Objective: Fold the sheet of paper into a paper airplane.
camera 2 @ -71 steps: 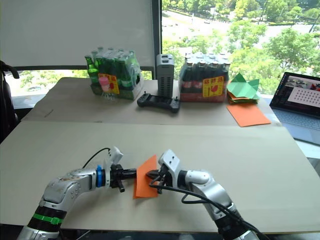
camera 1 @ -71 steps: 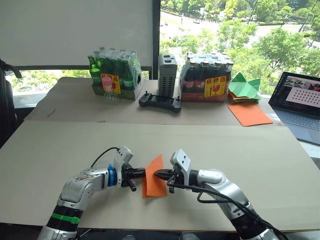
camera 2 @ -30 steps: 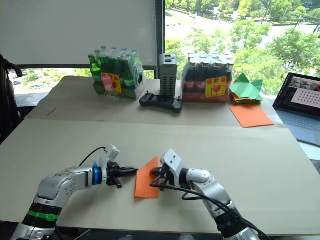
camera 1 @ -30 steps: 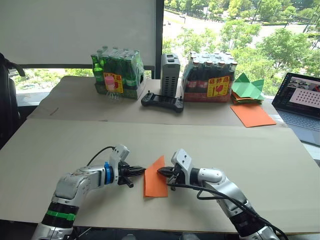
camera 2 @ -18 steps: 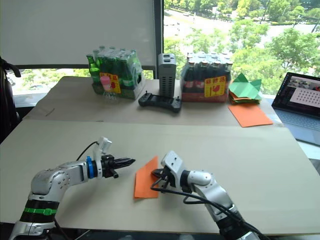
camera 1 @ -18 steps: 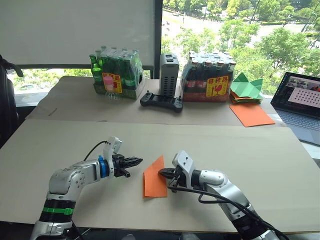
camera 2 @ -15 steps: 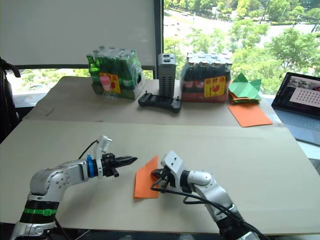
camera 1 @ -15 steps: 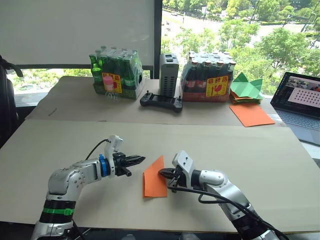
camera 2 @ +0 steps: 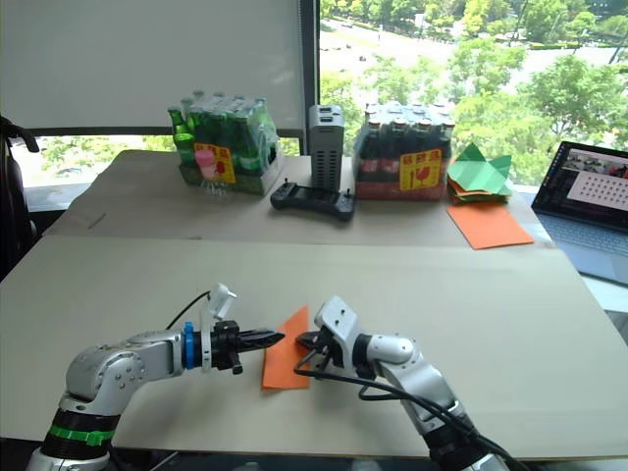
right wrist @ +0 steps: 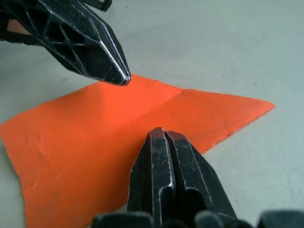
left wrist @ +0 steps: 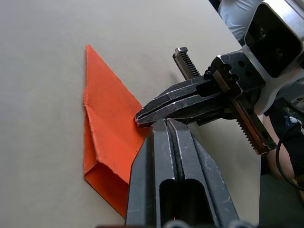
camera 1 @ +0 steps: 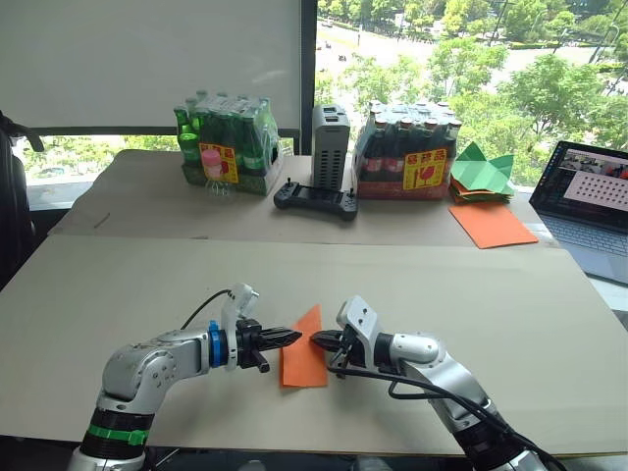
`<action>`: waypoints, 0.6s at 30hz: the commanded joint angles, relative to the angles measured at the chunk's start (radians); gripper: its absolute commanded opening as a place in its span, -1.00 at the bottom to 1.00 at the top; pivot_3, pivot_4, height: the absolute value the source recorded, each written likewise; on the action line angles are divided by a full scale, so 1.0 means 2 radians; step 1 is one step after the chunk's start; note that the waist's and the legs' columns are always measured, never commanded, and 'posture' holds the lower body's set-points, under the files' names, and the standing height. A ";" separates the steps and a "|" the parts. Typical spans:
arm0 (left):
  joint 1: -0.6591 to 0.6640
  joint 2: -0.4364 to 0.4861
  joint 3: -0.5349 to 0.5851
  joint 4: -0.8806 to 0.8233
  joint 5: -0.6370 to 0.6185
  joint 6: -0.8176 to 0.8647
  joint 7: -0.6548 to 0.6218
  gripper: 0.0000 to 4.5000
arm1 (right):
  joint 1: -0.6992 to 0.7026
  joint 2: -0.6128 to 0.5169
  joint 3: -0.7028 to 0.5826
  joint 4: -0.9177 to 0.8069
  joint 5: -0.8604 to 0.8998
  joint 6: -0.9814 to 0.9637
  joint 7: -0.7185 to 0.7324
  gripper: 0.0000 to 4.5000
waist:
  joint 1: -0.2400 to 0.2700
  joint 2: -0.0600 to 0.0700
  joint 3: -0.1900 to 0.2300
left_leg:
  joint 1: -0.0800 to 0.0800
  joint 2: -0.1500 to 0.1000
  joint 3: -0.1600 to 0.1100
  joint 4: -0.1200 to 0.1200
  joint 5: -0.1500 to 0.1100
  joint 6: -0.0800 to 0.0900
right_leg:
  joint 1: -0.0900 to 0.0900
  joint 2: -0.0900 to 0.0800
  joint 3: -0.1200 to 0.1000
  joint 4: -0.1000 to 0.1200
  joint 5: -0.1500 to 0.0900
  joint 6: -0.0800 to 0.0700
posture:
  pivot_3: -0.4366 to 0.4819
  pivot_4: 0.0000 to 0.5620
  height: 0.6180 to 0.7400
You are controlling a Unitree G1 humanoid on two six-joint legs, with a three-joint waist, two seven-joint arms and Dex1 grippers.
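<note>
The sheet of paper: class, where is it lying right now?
In the left eye view, the sheet of paper lies flat on the near table, between the left end effector and the right end effector.

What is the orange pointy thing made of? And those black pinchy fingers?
The orange pointed sheet of paper looks like thin matte paper: it lies flat with sharp creases and layered folded edges. The left gripper and right gripper have black fingers that look like metal, probably steel, with a dull sheen, worn bright edges and a toothed rail.
</note>
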 commanded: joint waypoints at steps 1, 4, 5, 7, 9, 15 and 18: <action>-0.004 0.010 -0.010 0.005 0.013 -0.017 -0.009 -0.98 | 0.004 0.000 0.002 -0.002 -0.002 0.003 -0.001 -0.99 | 0.000 0.000 0.000 | 0.000 0.000 0.000 0.000 0.000 0.000 | 0.000 0.000 0.000 0.000 0.000 0.000 | -0.05 -0.47 1.00; -0.007 0.015 -0.020 0.020 0.027 -0.028 -0.017 -0.98 | 0.005 0.000 0.002 -0.004 -0.002 0.004 -0.003 -0.99 | 0.000 0.000 0.000 | 0.000 0.000 0.000 0.000 0.000 0.000 | 0.000 0.000 0.000 0.000 0.000 0.000 | -0.05 -0.47 1.00; -0.008 0.017 -0.023 0.026 0.032 -0.032 -0.018 -0.98 | 0.005 0.000 0.001 -0.004 -0.001 0.004 -0.003 -0.99 | 0.000 0.000 0.000 | 0.000 0.000 0.000 0.000 0.000 0.000 | 0.000 0.000 0.000 0.000 0.000 0.000 | -0.05 -0.47 1.00; -0.009 0.023 -0.033 0.041 0.048 -0.044 -0.021 -0.98 | 0.006 0.000 -0.001 -0.005 -0.001 0.005 -0.004 -0.99 | 0.000 0.000 0.000 | 0.000 0.000 0.000 0.000 0.000 0.000 | 0.000 0.000 0.000 0.000 0.000 0.000 | -0.05 -0.47 1.00; -0.009 0.028 -0.045 0.055 0.065 -0.057 -0.025 -0.98 | 0.006 -0.001 -0.002 -0.007 0.000 0.006 -0.005 -0.99 | 0.000 0.000 0.000 | 0.000 0.000 0.000 0.000 0.000 0.000 | 0.000 0.000 0.000 0.000 0.000 0.000 | -0.05 -0.47 1.00; 0.001 0.029 -0.066 0.085 0.095 -0.091 -0.042 -0.98 | 0.005 0.002 -0.011 -0.022 0.011 0.016 -0.009 -0.99 | 0.001 0.000 0.000 | 0.000 0.000 0.000 0.000 0.000 0.000 | 0.000 0.000 0.000 0.000 0.000 0.000 | -0.05 -0.47 1.00; -0.001 0.025 -0.069 0.101 0.101 -0.098 -0.044 -0.98 | 0.001 0.002 -0.010 -0.029 0.012 0.023 -0.007 -0.99 | 0.002 0.000 0.000 | 0.000 0.000 0.000 0.000 0.000 0.000 | 0.000 0.000 0.000 0.000 0.000 0.000 | -0.05 -0.47 1.00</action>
